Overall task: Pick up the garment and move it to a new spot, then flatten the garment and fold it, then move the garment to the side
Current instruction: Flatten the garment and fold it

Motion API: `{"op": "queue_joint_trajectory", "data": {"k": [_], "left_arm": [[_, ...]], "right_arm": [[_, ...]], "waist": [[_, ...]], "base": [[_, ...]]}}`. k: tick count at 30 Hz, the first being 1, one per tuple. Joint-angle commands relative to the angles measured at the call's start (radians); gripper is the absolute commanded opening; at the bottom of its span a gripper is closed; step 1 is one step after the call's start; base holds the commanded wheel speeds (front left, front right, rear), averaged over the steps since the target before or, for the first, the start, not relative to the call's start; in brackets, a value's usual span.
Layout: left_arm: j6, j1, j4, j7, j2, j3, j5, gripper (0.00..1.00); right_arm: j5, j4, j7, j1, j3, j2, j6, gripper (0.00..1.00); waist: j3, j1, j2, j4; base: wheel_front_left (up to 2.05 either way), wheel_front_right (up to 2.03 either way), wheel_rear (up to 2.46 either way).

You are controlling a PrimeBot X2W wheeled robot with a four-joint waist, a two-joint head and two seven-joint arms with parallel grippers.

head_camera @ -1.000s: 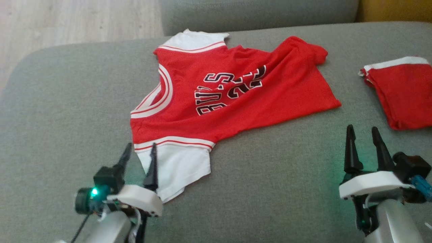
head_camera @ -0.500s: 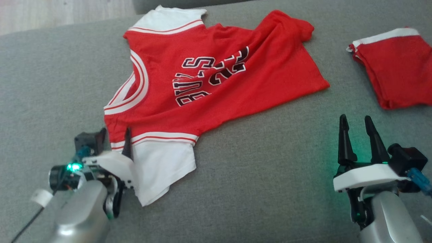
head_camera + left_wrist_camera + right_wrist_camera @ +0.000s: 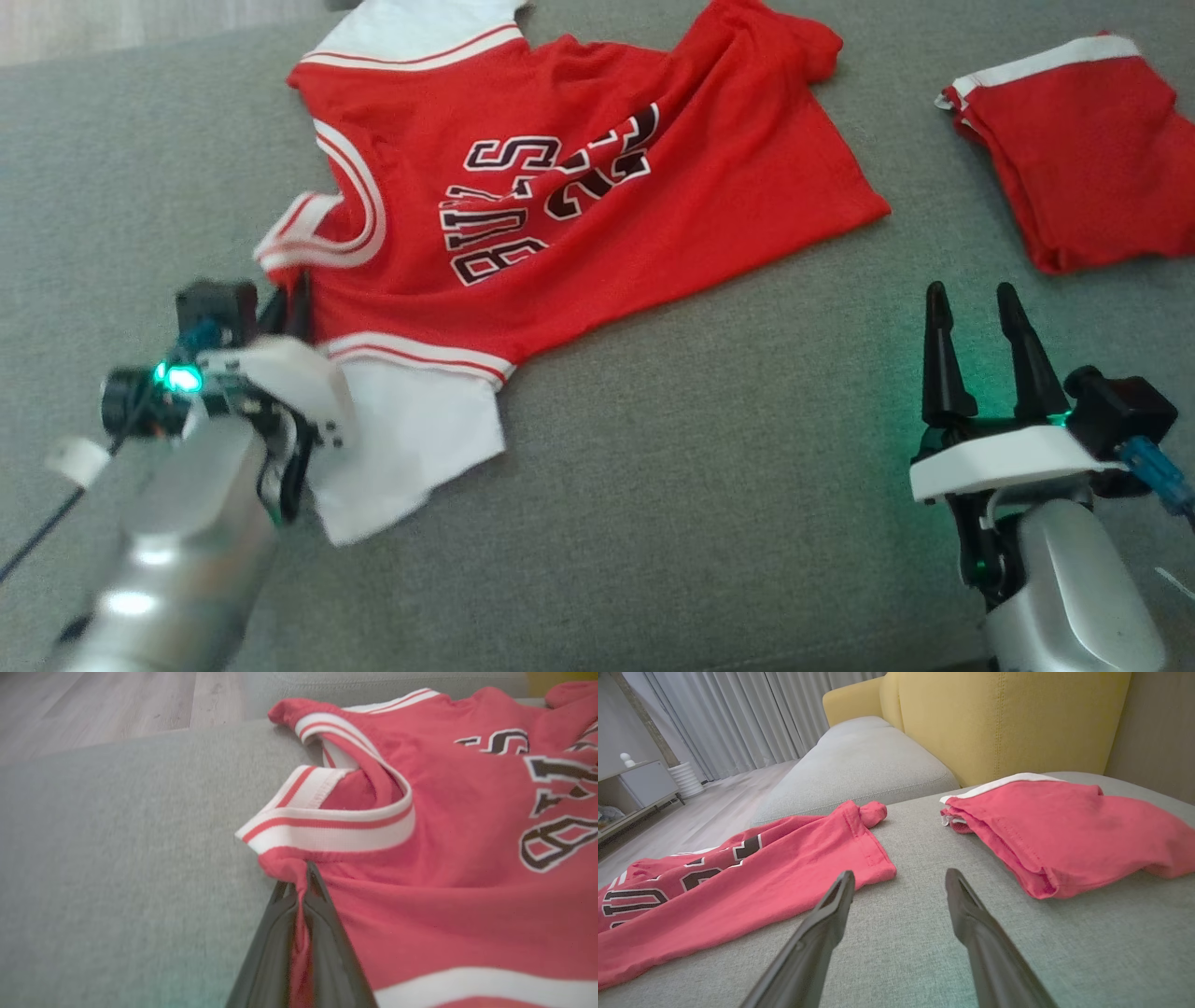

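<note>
The garment (image 3: pixel 597 196) is a red jersey with white sleeves and black lettering, spread on the grey sofa cushion (image 3: pixel 709 467). My left gripper (image 3: pixel 291 301) is shut on the jersey's red shoulder fabric just below the striped collar. In the left wrist view the fingers (image 3: pixel 322 914) pinch a fold of red cloth (image 3: pixel 420 905). The right gripper (image 3: pixel 976 303) stands open over bare cushion, to the right of the jersey's hem. In the right wrist view its fingers (image 3: pixel 971 919) point at the gap between the jersey (image 3: pixel 752 882) and a second red piece.
Folded red shorts with a white band (image 3: pixel 1074 140) lie at the back right on the cushion, also in the right wrist view as the shorts (image 3: pixel 1064 830). A yellow backrest (image 3: pixel 999 718) rises behind them. Wooden floor (image 3: pixel 93 709) lies past the cushion's left edge.
The left gripper moved forward onto the jersey's shoulder and closed on the cloth, bunching the collar. The head camera tilted, shifting the whole picture up. The right gripper stayed open.
</note>
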Motion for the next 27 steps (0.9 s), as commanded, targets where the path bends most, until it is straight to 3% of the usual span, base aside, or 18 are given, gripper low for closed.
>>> {"op": "queue_joint_trajectory", "data": {"k": [1, 9, 11, 12, 20, 27], "left_arm": [[-0.004, -0.069, -0.016, -0.016, 0.038, 0.026, 0.010, 0.00], [-0.037, -0.213, 0.063, -0.070, 0.040, 0.018, 0.034, 0.00], [-0.052, -0.226, 0.088, -0.078, 0.034, 0.012, 0.035, 0.80], [-0.056, -0.229, 0.100, -0.085, 0.031, 0.011, 0.034, 1.00], [-0.049, -0.194, 0.154, -0.164, 0.003, 0.014, 0.028, 1.00], [-0.019, -0.109, 0.073, -0.194, -0.017, 0.033, 0.033, 1.00]], "right_arm": [[0.010, -0.033, -0.011, -0.032, 0.029, -0.005, -0.001, 1.00], [0.018, -0.036, -0.011, -0.049, 0.049, -0.005, -0.001, 1.00], [0.019, -0.035, -0.011, -0.050, 0.050, -0.005, -0.001, 1.00], [0.020, -0.034, -0.011, -0.050, 0.049, -0.005, -0.001, 1.00], [0.012, -0.035, -0.011, -0.041, 0.033, -0.005, -0.001, 1.00], [0.001, -0.041, -0.011, -0.020, 0.009, -0.005, -0.001, 1.00]], "waist": [[0.005, -0.0001, 0.0000, -0.005], [0.024, -0.0001, 0.0000, -0.016], [0.023, -0.0001, 0.0000, -0.014], [0.022, -0.0001, 0.0000, -0.012], [-0.015, -0.0001, 0.0000, 0.037], [-0.077, -0.0001, 0.0000, 0.102]], "base": [[0.00, 0.00, 0.00], [0.00, 0.00, 0.00], [0.00, 0.00, 0.00], [0.00, 0.00, 0.00], [0.00, 0.00, 0.00], [0.00, 0.00, 0.00]]}}
